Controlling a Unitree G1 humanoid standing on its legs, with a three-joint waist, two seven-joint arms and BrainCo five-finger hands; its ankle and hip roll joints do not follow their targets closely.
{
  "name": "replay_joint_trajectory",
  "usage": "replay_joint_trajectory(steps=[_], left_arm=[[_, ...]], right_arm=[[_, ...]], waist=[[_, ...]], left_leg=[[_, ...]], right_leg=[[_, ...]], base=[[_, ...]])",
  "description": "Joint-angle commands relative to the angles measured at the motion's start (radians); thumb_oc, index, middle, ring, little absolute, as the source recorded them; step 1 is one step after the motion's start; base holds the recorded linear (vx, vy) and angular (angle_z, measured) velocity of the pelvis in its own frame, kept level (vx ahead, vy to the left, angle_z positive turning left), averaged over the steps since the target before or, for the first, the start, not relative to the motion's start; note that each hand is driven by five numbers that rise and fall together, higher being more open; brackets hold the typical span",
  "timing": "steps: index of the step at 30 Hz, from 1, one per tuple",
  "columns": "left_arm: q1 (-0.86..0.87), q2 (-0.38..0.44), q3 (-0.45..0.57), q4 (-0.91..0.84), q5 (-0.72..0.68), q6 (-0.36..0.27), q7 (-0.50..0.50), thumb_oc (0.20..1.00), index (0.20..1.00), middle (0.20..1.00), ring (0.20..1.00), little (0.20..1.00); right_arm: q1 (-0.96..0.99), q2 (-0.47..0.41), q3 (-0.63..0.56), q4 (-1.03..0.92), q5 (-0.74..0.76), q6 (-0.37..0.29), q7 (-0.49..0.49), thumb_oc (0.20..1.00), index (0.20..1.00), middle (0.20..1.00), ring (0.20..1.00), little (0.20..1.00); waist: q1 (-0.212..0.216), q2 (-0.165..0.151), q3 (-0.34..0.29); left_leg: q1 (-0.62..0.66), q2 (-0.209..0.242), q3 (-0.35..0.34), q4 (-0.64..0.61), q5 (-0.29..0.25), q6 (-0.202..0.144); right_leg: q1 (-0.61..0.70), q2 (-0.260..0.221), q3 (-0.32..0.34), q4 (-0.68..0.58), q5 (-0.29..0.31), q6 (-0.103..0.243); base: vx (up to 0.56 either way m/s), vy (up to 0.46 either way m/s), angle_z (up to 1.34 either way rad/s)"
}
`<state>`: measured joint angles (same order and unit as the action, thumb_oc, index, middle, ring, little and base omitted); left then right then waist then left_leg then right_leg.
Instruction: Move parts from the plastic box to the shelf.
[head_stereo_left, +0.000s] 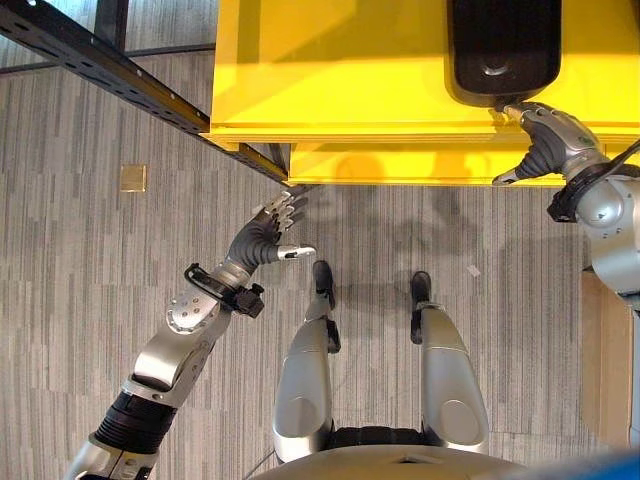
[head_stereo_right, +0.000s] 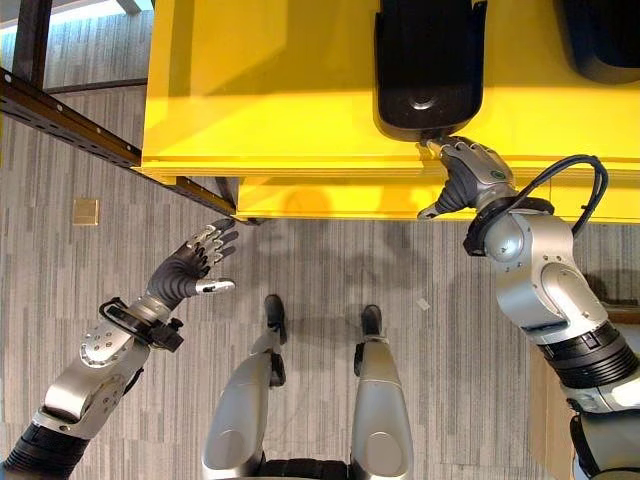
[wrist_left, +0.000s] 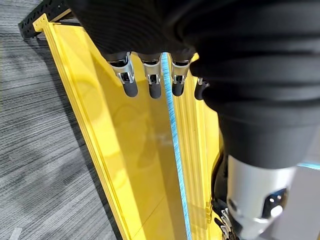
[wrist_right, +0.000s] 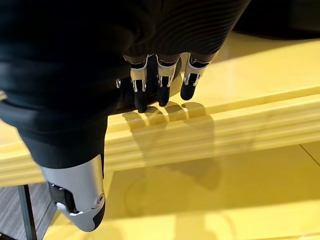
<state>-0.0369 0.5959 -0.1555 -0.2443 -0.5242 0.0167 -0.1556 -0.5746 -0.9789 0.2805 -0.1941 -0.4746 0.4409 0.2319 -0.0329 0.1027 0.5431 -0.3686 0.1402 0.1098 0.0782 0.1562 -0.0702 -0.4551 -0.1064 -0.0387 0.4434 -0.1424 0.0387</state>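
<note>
Left hand (head_stereo_left: 268, 232) hangs over the floor (head_stereo_left: 80, 250), fingers straight and spread, holding nothing. The black part (head_stereo_right: 428, 65) lies on the yellow shelf (head_stereo_right: 280, 80) — right hand (head_stereo_right: 468, 172) at its near end, fingers reaching it, not gripping it.

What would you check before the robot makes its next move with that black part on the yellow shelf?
1. Black part lies on the yellow shelf: ok.
2. Right hand at the part's near end: ok.
3. Right hand gripping the part: no; its fingers reach the part's near edge, contact is unclear.
4. Left hand open, holding nothing, out over the floor: ok.
5. Second dark part sits apart on the shelf: ok.
</note>
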Motion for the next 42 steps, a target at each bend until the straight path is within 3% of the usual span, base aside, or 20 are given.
replay_joint_trajectory(steps=[1, 17, 42], left_arm=[[0.015, -0.009, 0.006, -0.013, 0.018, -0.03, -0.026, 1.0, 1.0, 1.0, 1.0, 1.0], [0.002, -0.014, -0.012, -0.01, 0.025, -0.02, -0.038, 1.0, 1.0, 1.0, 1.0, 1.0], [-0.002, -0.015, -0.026, -0.014, 0.021, -0.012, -0.046, 1.0, 1.0, 1.0, 1.0, 1.0]], right_arm=[[-0.094, 0.034, -0.009, 0.04, -0.008, 0.006, -0.036, 1.0, 1.0, 1.0, 1.0, 1.0], [-0.207, 0.058, 0.022, 0.114, -0.009, 0.046, -0.049, 1.0, 1.0, 1.0, 1.0, 1.0], [-0.294, 0.06, 0.046, 0.193, -0.019, 0.047, -0.106, 1.0, 1.0, 1.0, 1.0, 1.0]], waist=[[0.009, -0.016, -0.023], [0.023, -0.007, -0.023], [0.029, 0.006, -0.023]], left_leg=[[0.006, -0.011, -0.024, 0.055, -0.101, 0.0], [0.015, -0.019, -0.03, 0.055, -0.103, -0.001], [0.021, -0.027, -0.036, 0.052, -0.102, 0.0]], right_leg=[[0.039, 0.044, -0.046, 0.013, -0.056, -0.023], [0.047, 0.041, -0.043, 0.016, -0.058, -0.023], [0.042, 0.037, -0.037, 0.026, -0.061, -0.024]], base=[[0.0, 0.0, 0.0], [0.0, -0.001, 0.01], [0.0, 0.0, 0.0]])
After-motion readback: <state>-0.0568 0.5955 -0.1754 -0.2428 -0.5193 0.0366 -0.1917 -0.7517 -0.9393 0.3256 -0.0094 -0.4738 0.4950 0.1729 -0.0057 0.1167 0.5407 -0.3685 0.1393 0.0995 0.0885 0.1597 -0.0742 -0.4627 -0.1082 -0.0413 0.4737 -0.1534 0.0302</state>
